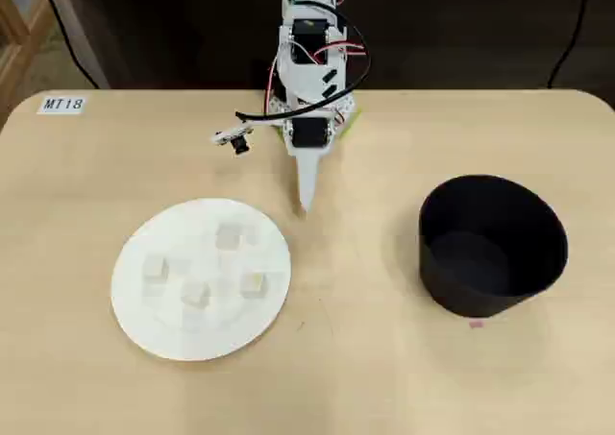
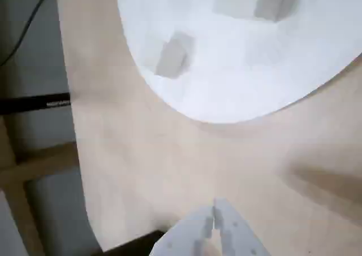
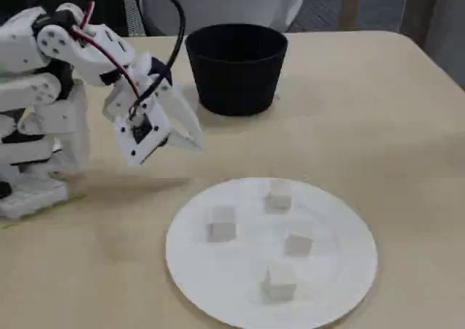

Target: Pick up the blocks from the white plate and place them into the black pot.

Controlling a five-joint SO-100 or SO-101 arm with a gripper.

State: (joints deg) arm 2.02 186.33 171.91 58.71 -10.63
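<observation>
Four small off-white cube blocks (image 1: 228, 236) sit nearly tone-on-tone on the large round white plate (image 1: 154, 320). The round matte black pot (image 1: 492, 248) is unpatterned. The pale tan wooden surface (image 1: 384, 377) shows faint grain. The white plastic gripper (image 2: 214, 217) carries red and black wires.

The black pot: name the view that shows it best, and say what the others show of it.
The overhead view is best: the black pot appears whole, rim and dark interior, right of the white plate. The fixed view shows its outer wall and rim from the side, with little of the inside. The wrist view shows only a sliver of it at the bottom edge.
</observation>
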